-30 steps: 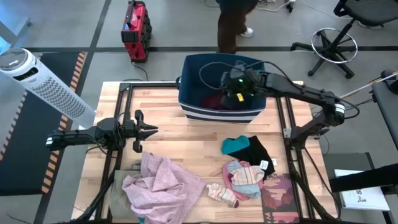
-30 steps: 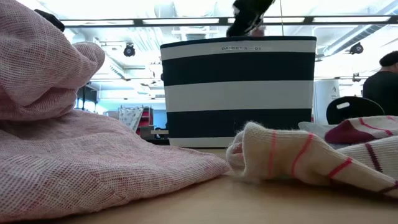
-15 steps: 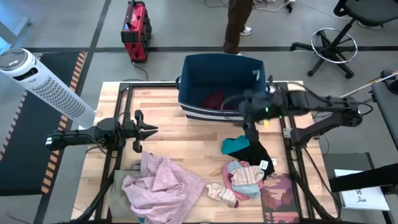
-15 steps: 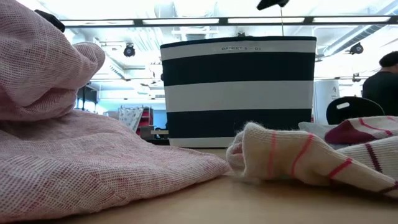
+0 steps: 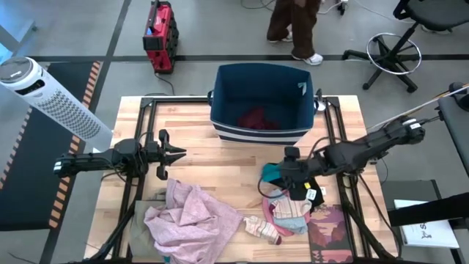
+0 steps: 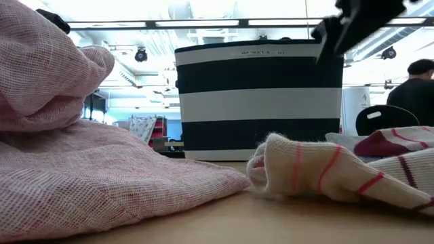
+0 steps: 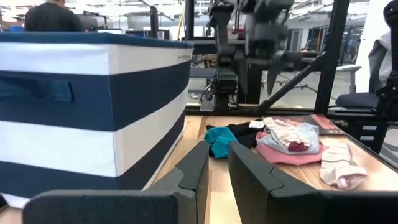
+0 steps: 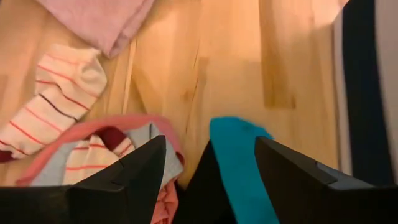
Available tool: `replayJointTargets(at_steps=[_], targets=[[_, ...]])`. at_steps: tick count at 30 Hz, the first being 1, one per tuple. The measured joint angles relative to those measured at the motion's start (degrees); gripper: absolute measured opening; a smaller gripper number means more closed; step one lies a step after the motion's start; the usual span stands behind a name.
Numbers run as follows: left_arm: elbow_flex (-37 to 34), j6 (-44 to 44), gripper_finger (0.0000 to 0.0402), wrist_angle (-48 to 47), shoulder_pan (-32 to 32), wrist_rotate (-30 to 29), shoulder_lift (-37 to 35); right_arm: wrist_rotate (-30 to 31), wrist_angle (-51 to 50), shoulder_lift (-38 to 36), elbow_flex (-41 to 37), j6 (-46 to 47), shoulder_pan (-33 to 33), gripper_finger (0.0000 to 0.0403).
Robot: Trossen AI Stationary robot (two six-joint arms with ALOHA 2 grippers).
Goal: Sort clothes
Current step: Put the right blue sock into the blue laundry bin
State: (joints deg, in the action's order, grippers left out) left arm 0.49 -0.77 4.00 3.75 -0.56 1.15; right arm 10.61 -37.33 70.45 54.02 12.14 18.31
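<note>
Right hand (image 5: 291, 183) has swung from the bin (image 5: 259, 133) to above the teal piece (image 5: 277, 171), fingers spread, empty; next pick pending. Left hand (image 5: 178, 153) idle at nine o'clock, nearly closed.

Robotics lab/workshop: wooden table (image 5: 198, 147) w/ black metal frame rig (image 5: 143, 110), grey floor w/ hazard-striped mat (image 5: 88, 81), red equipment case (image 5: 159, 35), office chairs (image 5: 396, 44), tower fan (image 5: 51, 95), ceiling strip lights, person (image 5: 297, 22) walking past.

One bin (image 5: 258, 100), two pincers (image 5: 174, 154) (image 5: 287, 178)
</note>
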Motion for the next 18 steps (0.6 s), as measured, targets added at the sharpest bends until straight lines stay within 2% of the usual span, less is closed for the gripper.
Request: replayJointTargets(at_steps=[4,6,11,18], targets=[[0.0,0.0,0.0050,0.0,0.0,0.0,0.0,3.4,2.7,0.3,-5.6,0.9,-0.2,0.0234],[0.0,0.0,0.0050,-0.1,0.0,0.0,0.0,4.4,7.2,0.2,-8.6,0.9,-0.6,0.0231],[0.0,0.0,0.0050,-0.2,0.0,0.1,0.0,4.4,15.4,0.6,-14.4,1.5,-3.0,0.0223],[0.2,0.2,0.0050,-1.0,0.0,0.2,1.0,2.4,21.0,3.7,-18.5,1.8,-6.5,0.0225]])
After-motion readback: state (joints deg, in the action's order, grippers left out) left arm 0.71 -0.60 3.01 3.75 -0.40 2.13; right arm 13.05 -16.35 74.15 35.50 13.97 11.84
